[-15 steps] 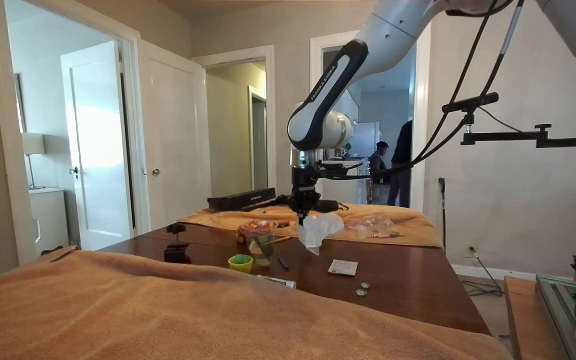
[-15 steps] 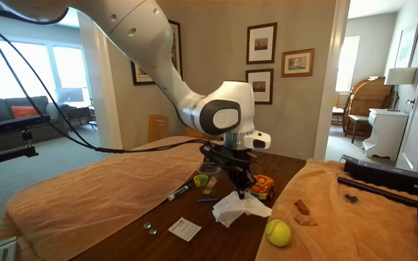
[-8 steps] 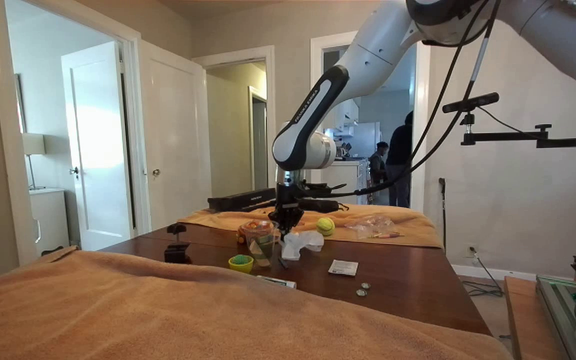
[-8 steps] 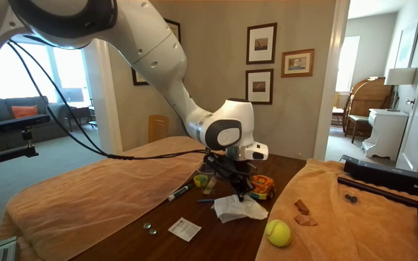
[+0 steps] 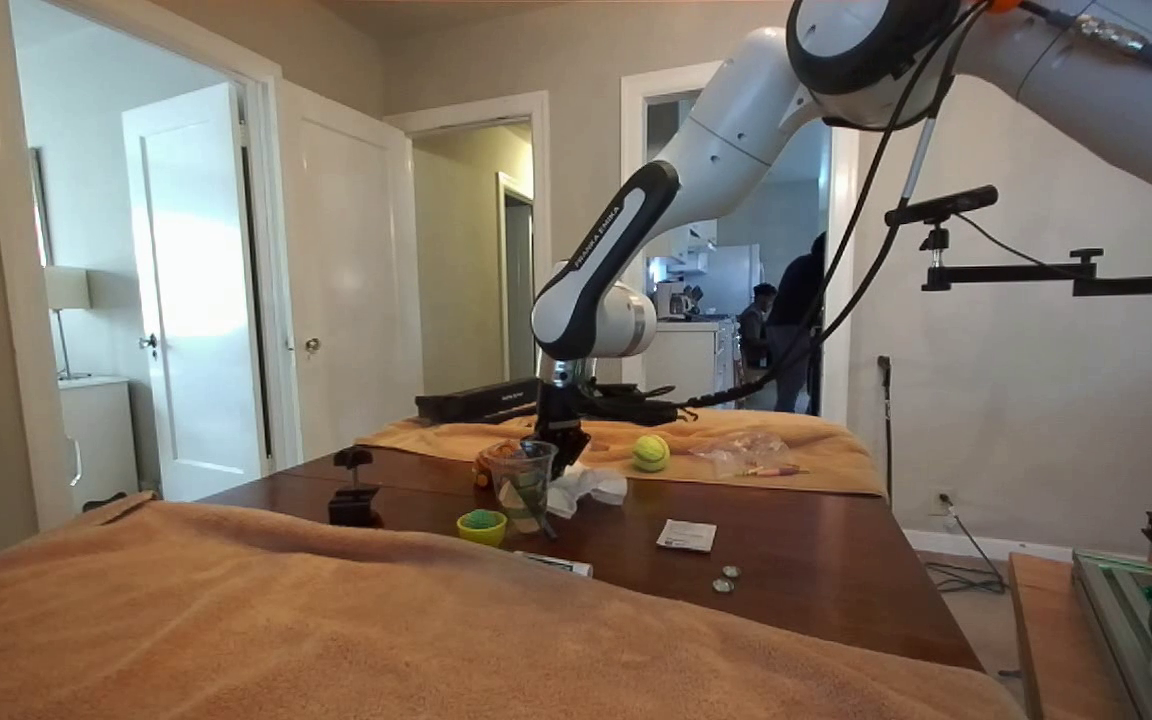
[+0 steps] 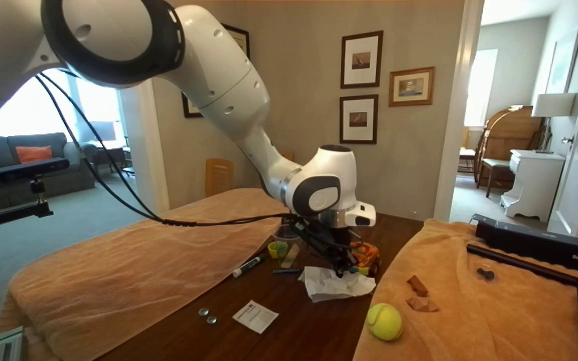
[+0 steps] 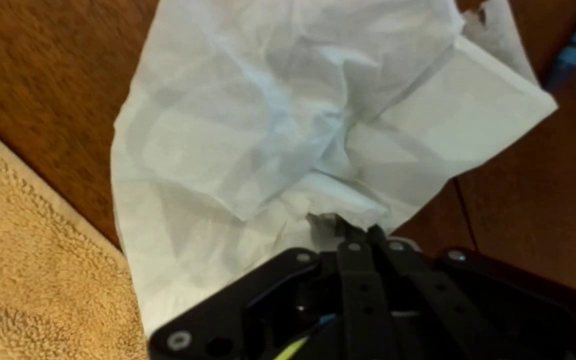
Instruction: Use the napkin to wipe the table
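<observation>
The napkin point(image 7: 278, 125) is white, crumpled and partly folded. In the wrist view it spreads out ahead of my gripper point(image 7: 365, 232), whose fingertips are closed on its near part. In both exterior views the napkin point(image 5: 596, 486) point(image 6: 336, 287) lies spread low on the dark brown table point(image 5: 816, 550) point(image 6: 304, 331), under the fingertips of my gripper point(image 5: 561, 468) point(image 6: 340, 273). The pinched fold is partly hidden by the fingers. The table also shows around the napkin in the wrist view point(image 7: 63, 65).
A clear cup point(image 5: 524, 490) stands beside the napkin, with a small yellow cup point(image 5: 482, 530) nearby. An orange toy car point(image 6: 368, 256) is behind the gripper. A blue pen point(image 7: 575, 47), tennis ball point(image 6: 385, 322), pale square packet point(image 6: 255, 317) and tan cloth point(image 7: 33, 250) lie around.
My gripper has come down and moved toward the clear cup, carrying the napkin. The napkin hung above the table a second ago and now lies on it.
</observation>
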Action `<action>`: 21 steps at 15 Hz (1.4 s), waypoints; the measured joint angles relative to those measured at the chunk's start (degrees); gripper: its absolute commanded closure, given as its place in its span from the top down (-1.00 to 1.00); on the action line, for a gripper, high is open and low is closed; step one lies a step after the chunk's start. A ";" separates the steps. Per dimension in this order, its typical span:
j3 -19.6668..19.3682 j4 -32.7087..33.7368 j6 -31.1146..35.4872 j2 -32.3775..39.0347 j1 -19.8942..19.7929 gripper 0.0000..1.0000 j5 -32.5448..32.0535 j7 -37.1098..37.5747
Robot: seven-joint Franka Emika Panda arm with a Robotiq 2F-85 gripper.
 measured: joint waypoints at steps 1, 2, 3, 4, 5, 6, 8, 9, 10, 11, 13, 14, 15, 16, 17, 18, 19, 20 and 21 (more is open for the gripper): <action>0.40 0.21 0.18 0.16 -0.01 -1.00 0.00 -0.37; 0.94 0.32 0.43 0.29 0.01 -1.00 0.00 -0.74; 1.55 0.33 0.64 0.35 0.02 -1.00 0.00 -0.99; 2.17 0.32 0.66 0.38 0.05 -1.00 0.00 -1.19; 2.78 0.32 0.66 0.41 0.06 -1.00 0.00 -1.37; 3.26 0.30 0.65 0.43 0.06 -1.00 0.00 -1.56; 3.73 0.16 0.65 0.39 -0.01 -1.00 0.01 -2.08; 3.75 -0.01 0.65 0.29 -0.11 -1.00 0.06 -2.34; 3.74 -0.30 0.65 0.11 -0.31 -1.00 0.10 -2.46; 3.67 -0.72 0.65 -0.16 -0.63 -1.00 0.15 -2.47; 3.11 -1.79 0.65 -0.82 -1.54 -1.00 0.33 -2.48; 2.50 -2.42 0.65 -1.27 -1.98 -1.00 0.39 -2.47; 1.69 -2.90 0.65 -1.59 -2.40 -1.00 0.39 -2.47; 0.81 -3.24 0.72 -1.81 -2.73 -1.00 0.39 -2.47; 0.05 -3.41 0.89 -1.90 -2.99 -1.00 0.39 -2.47; -0.56 -3.54 1.19 -1.94 -3.07 -1.00 0.39 -2.47; -0.87 -3.63 1.54 -1.95 -3.05 -1.00 0.38 -2.48; -1.00 -3.77 2.08 -1.95 -2.86 -1.00 0.29 -2.48; -1.00 -3.94 2.66 -1.95 -2.51 -1.00 0.25 -2.55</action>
